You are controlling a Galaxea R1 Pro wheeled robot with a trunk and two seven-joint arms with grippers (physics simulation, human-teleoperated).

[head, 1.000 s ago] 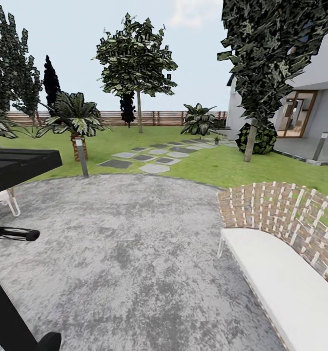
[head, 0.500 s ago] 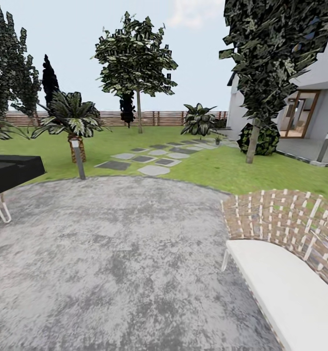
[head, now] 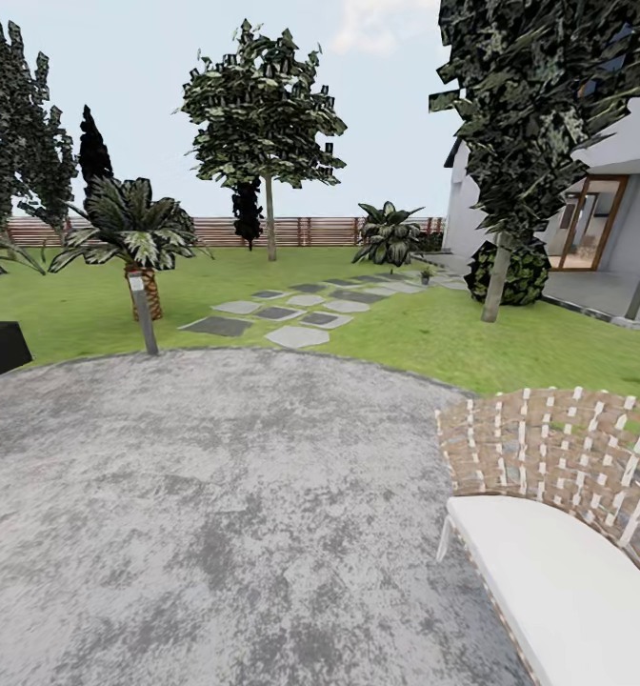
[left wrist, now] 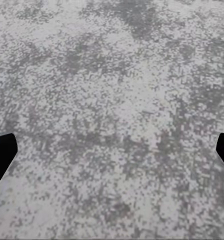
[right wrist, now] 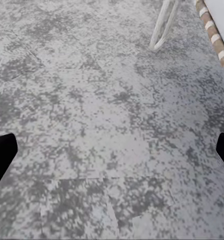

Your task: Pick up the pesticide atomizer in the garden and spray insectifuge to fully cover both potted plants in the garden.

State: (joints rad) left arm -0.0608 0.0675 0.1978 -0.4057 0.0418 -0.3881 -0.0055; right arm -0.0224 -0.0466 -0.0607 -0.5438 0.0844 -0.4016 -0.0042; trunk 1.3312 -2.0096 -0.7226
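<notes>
Robot stood on the round grey paving [head: 225, 495] of the garden [head: 406, 329], facing lawn and stepping slabs [head: 280, 314]. Left gripper [left wrist: 112, 150] and right gripper [right wrist: 112, 150] both hung over bare paving, fingers spread wide, holding nothing. A small rosette, probably one potted plant [head: 425, 274], sat far off by the slabs near a striped bush [head: 389, 234]; too small to be sure. Pesticide atomizer not located. Woven bench [head: 558, 534] close on the right. Judgement: task barely begun; pickup and both sprayings remained.

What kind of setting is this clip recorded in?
A house's back garden, rendered in simulation: green lawn with stepping stones, a slatted wooden fence, and a woven patio bench on round paving.
</notes>
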